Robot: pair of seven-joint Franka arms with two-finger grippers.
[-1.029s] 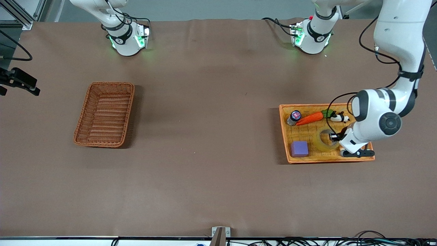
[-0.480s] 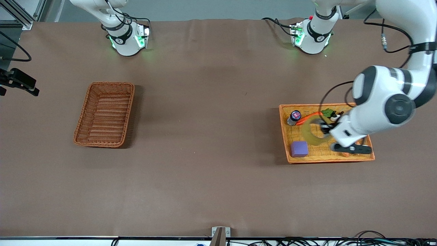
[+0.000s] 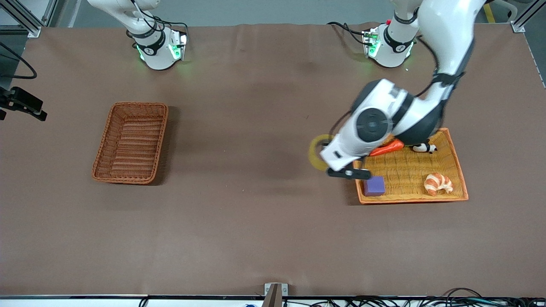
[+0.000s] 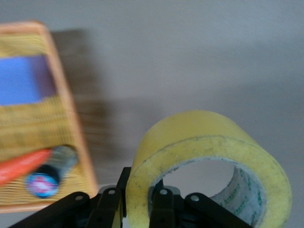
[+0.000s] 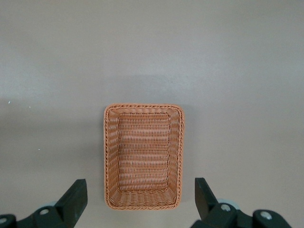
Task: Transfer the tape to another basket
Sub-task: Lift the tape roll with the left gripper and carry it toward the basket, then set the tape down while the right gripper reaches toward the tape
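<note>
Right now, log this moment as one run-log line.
left gripper: shut on tape, over bare table beside tray | right gripper: open, above basket | basket holds nothing

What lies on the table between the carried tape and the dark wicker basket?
Nothing: the front view shows bare brown table from the tape, held in the left pincer, to the basket.

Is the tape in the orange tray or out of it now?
Out: the left pincer holds the tape over bare table beside the orange tray.
</note>
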